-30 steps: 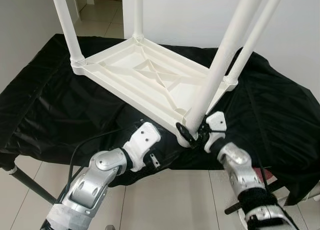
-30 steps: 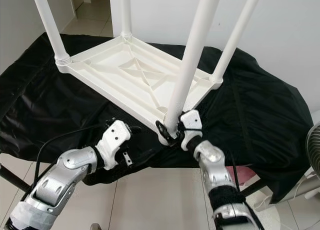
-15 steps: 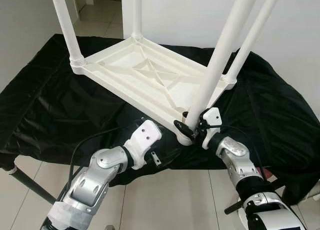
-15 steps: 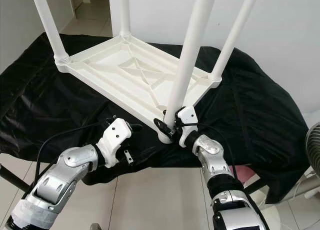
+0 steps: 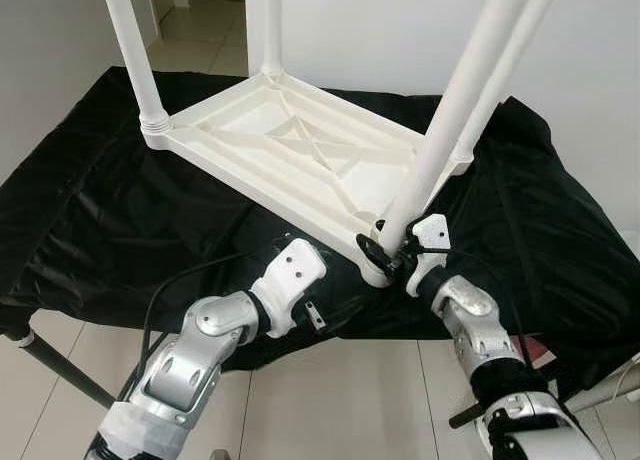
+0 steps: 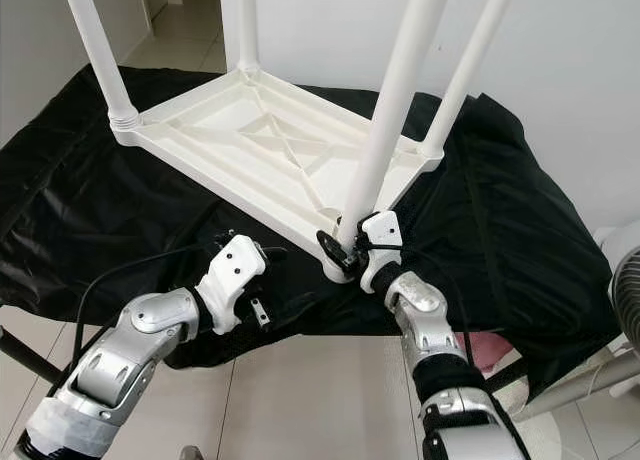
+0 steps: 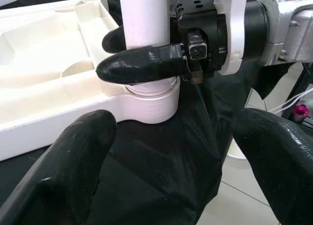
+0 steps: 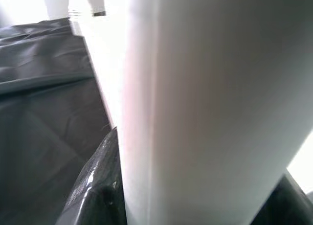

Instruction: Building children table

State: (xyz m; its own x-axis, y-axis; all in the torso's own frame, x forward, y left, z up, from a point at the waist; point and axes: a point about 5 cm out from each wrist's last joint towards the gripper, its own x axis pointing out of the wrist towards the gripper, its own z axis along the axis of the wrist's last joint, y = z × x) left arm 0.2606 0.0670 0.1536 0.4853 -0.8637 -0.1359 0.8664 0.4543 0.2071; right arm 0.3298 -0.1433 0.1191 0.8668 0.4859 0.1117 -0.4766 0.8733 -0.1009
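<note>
A white plastic children's table [image 5: 290, 145] lies upside down on a black cloth [image 5: 120, 220], with its legs pointing up. My right gripper [image 5: 385, 255] is shut on the base of the near right leg [image 5: 450, 110], just above its corner socket [image 7: 149, 102]. In the left wrist view one black finger [image 7: 142, 63] wraps the front of that leg. The right wrist view is close on the leg [image 8: 195, 107]. My left gripper [image 7: 171, 166] hovers open over the cloth by the front edge, left of that corner and touching nothing.
The cloth-covered surface ends just in front of my arms, with tiled floor [image 5: 330, 400] below. A white wall stands behind. A fan [image 6: 628, 290] is at the far right and a dark stand leg [image 5: 55, 365] at the lower left.
My right wrist and forearm have turned slightly while the gripper stays clamped on the leg base. The left arm has barely moved.
</note>
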